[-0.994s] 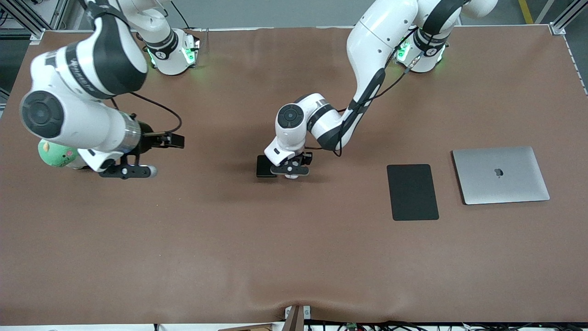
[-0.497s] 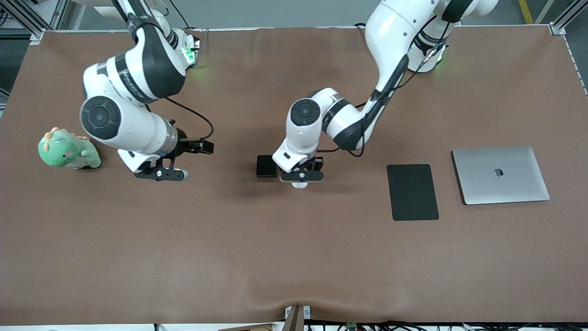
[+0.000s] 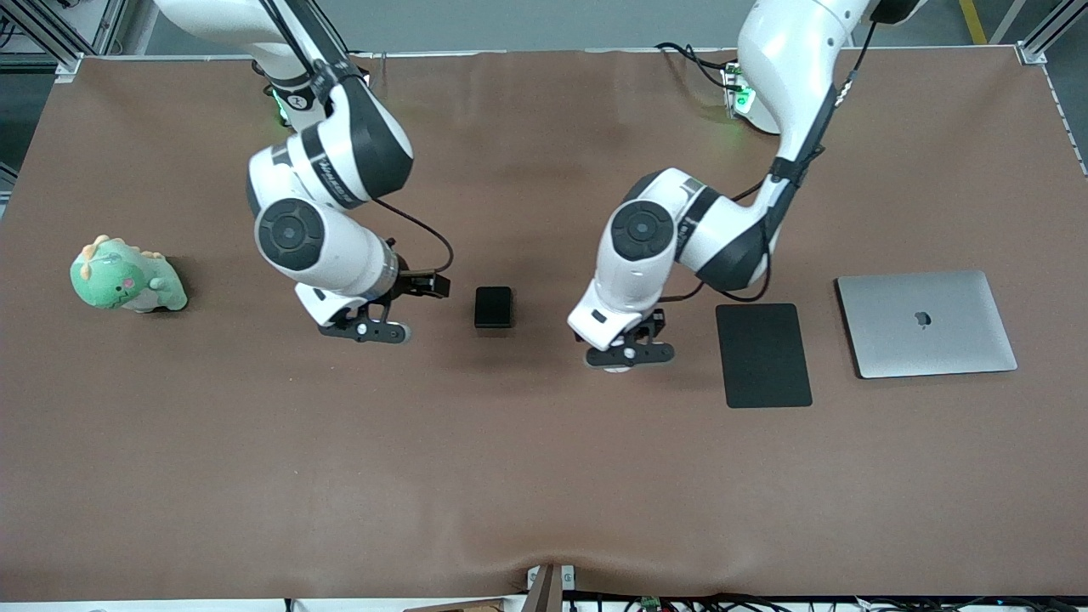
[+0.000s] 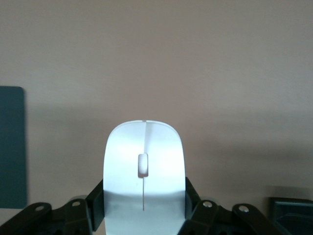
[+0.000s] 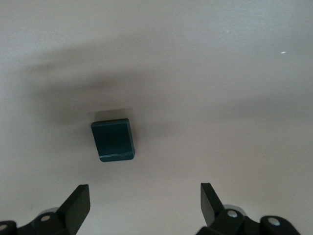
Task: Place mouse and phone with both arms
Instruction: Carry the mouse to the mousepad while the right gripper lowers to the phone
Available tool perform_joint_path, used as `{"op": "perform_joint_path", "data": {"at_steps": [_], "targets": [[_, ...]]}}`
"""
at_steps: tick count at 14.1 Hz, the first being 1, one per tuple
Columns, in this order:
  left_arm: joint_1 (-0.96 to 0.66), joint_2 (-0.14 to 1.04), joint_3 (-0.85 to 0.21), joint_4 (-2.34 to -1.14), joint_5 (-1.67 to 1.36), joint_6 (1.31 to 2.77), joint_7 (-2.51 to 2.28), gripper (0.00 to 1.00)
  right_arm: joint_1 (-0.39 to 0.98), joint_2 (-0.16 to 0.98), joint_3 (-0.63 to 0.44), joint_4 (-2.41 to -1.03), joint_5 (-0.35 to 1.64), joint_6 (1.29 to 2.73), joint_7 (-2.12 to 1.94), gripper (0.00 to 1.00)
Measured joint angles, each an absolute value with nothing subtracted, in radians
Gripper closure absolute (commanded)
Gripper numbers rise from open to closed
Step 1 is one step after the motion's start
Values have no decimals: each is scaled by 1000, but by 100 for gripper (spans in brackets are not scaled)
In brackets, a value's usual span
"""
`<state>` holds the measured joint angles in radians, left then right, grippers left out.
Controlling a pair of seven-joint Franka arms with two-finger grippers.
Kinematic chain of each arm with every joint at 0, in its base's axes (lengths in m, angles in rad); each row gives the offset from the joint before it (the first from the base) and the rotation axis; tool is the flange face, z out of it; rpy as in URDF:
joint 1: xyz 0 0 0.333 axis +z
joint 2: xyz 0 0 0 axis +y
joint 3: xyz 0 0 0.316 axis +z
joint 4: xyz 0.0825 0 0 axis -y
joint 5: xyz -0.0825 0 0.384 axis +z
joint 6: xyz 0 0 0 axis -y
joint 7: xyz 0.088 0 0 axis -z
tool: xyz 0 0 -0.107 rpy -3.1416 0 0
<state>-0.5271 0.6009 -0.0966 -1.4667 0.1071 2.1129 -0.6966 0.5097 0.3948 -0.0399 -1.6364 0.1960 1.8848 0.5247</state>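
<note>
The left arm is bent down from its base at the table's left-arm end, and its black left gripper (image 3: 630, 356) is held well above bare brown table, between the phone and the mouse pad. Its fingers (image 4: 96, 204) are pinched against the two sides of the small white oval computer mouse (image 4: 144, 174), which is carried lengthwise with its scroll wheel and thin centre line facing up. In the front view only a sliver of the mouse (image 3: 618, 368) is seen beneath the wrist.

The right arm is folded down from its base at the other end, and its black right gripper (image 3: 364, 331) is held over the table beside the small black rounded-corner phone (image 3: 494, 307), toward the right arm's end of it. Its fingers (image 5: 77, 205) are spread wide with nothing between them, and the phone (image 5: 113, 139) is seen lying flat on the table, apart from them.

A large flat black mouse pad (image 3: 763, 355) is laid just beside the left gripper, toward the left arm's end, and a closed silver laptop (image 3: 926, 323) is found near it. A green plush dinosaur (image 3: 126, 277) is set well apart at the right arm's end. The brown table cover (image 3: 544, 476) is smooth at its near edge.
</note>
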Motion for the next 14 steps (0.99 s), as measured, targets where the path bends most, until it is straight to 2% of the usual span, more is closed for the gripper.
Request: {"op": "perform_joint_path", "data": {"at_steps": [7,14], "targets": [[-417,547,-99,-1476,107,2010,-554,84,582,508,-40,-1639,196,2042,536,0],[-369,497,-99,-1549,107,1956,-458,84,640,614,-39,-1677,196,2232,536,0]]}}
